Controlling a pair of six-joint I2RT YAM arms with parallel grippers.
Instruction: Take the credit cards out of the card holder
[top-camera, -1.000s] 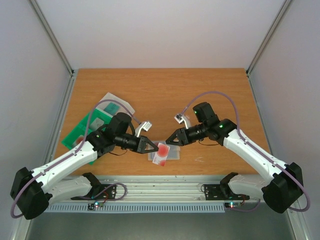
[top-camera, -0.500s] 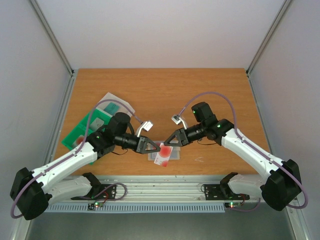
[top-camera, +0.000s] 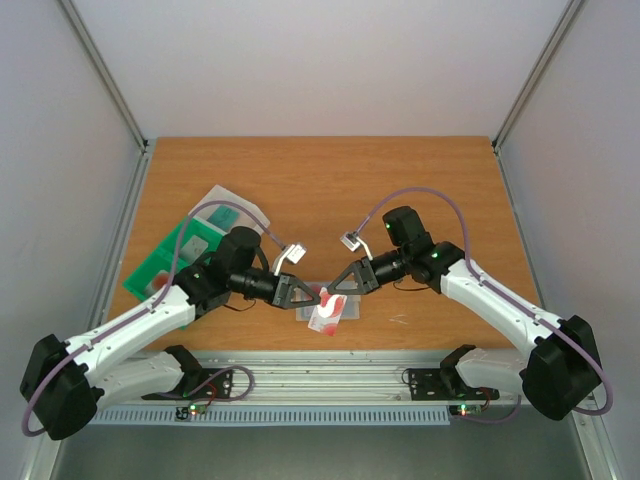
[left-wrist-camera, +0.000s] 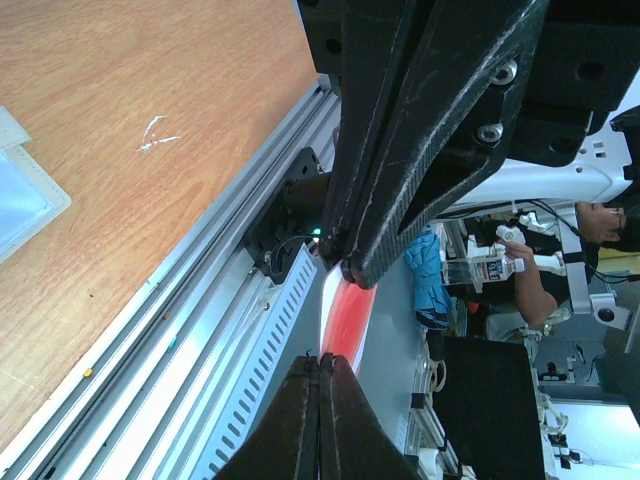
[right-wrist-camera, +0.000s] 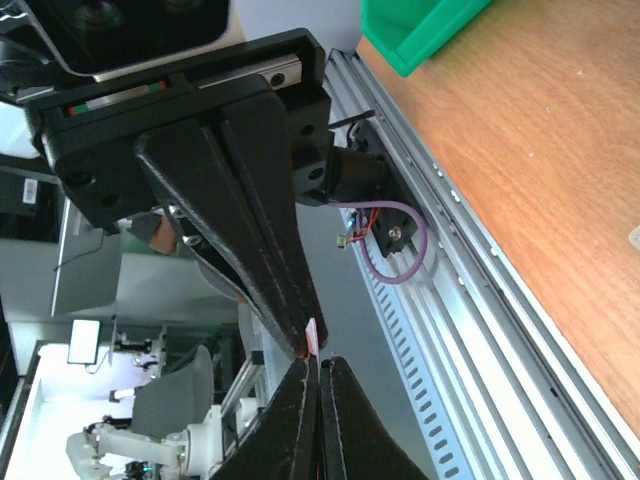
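Note:
The card holder (top-camera: 322, 318) is a pale translucent sleeve, lying flat on the table's near middle below both grippers. A red card (top-camera: 327, 298) shows above it. My left gripper (top-camera: 303, 295) is shut on the red card's edge. In the left wrist view my left gripper (left-wrist-camera: 320, 358) pinches the white edge of the red card (left-wrist-camera: 350, 310). My right gripper (top-camera: 338, 285) faces it tip to tip, shut on the red card. In the right wrist view my right gripper (right-wrist-camera: 318, 362) pinches the card's end (right-wrist-camera: 313, 335). Teal and grey cards are not clearly visible.
A green compartmented tray (top-camera: 160, 262) lies at the left, with a clear plastic box (top-camera: 235, 208) at its far end. The tray's corner shows in the right wrist view (right-wrist-camera: 420, 30). An aluminium rail (top-camera: 330, 372) runs along the table's near edge.
The right gripper has closed in on the left one. The right gripper has moved left and shut on the red card.

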